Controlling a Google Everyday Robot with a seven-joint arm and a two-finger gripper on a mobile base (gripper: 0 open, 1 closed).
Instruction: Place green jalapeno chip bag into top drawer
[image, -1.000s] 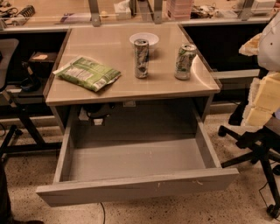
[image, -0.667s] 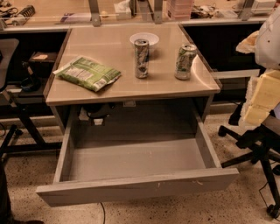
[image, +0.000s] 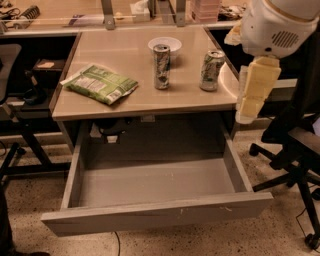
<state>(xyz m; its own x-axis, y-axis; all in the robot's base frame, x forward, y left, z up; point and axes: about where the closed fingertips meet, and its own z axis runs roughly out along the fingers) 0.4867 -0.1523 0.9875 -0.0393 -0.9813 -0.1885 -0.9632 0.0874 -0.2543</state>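
At desk (image: 190, 100) edge, gripper (image: 248, 107) has moved closer.

I see one drink can (image: 161, 66) standing on the tan desktop (image: 115, 45) just in front of a white bowl (image: 165, 43), and a second can (image: 212, 70) near the right edge. The gripper (image: 248, 107) hangs beside that edge. A black office chair (image: 295, 150) sits at right. Something dark, perhaps cabling (image: 112, 131), hangs under the desktop.

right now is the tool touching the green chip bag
Apart. The camera view shows the tool at the desk's right edge, while the green jalapeno chip bag lies on the left, two cans between them.
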